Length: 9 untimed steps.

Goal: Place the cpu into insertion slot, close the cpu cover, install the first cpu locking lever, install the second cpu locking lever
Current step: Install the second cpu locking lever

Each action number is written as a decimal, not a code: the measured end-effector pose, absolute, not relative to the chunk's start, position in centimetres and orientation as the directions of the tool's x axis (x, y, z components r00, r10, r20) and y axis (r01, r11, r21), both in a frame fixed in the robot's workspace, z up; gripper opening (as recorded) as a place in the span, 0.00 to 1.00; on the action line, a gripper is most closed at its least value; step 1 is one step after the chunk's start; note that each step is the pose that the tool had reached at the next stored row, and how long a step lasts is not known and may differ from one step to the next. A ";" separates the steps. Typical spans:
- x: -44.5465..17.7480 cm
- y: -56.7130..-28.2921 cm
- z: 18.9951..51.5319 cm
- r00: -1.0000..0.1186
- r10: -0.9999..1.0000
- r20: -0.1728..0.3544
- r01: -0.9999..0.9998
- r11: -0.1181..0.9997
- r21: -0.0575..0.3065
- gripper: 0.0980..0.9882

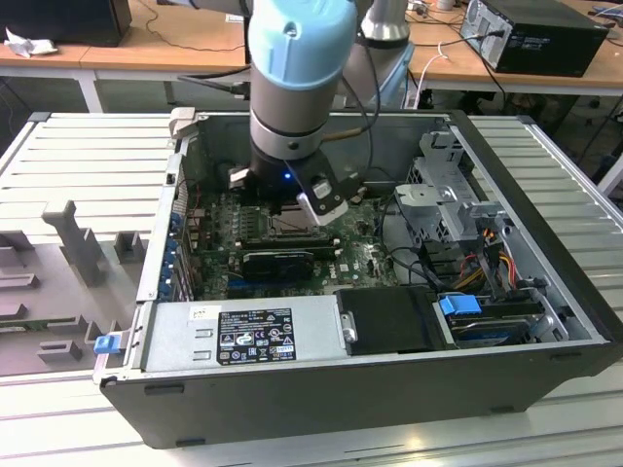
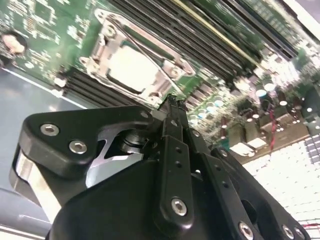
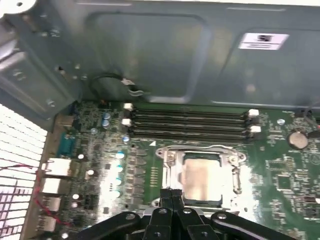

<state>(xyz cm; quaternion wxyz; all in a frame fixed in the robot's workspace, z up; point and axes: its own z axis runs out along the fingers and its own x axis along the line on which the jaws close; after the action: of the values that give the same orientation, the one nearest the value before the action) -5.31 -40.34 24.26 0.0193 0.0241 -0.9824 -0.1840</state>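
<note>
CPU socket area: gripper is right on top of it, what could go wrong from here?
1. The gripper has its fingers shut and its tip right at the edge of the cpu cover. A slip could scrape the cpu showing through the cover's window.
2. The thin wire lever lies across the cover; a sideways push might bend it or miss it.
3. Small capacitors stand close beside the socket, so a drifting approach could knock them.

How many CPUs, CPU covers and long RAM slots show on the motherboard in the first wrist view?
cpu: 1
cpu cover: 1
long RAM slots: 4
Total: 6
</note>
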 end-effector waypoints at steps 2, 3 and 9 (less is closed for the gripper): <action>-4.3 -40.3 24.3 -0.998 -0.054 0.038 -0.037 0.931 0.363 0.01; -4.1 -40.3 24.2 -0.998 -0.055 0.039 -0.037 0.931 0.363 0.01; -4.0 -41.9 23.8 -0.998 -0.053 0.039 -0.036 0.931 0.362 0.01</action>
<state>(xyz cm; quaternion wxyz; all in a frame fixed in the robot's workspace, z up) -4.03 -41.90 23.76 0.0241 0.0227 -0.9824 -0.1839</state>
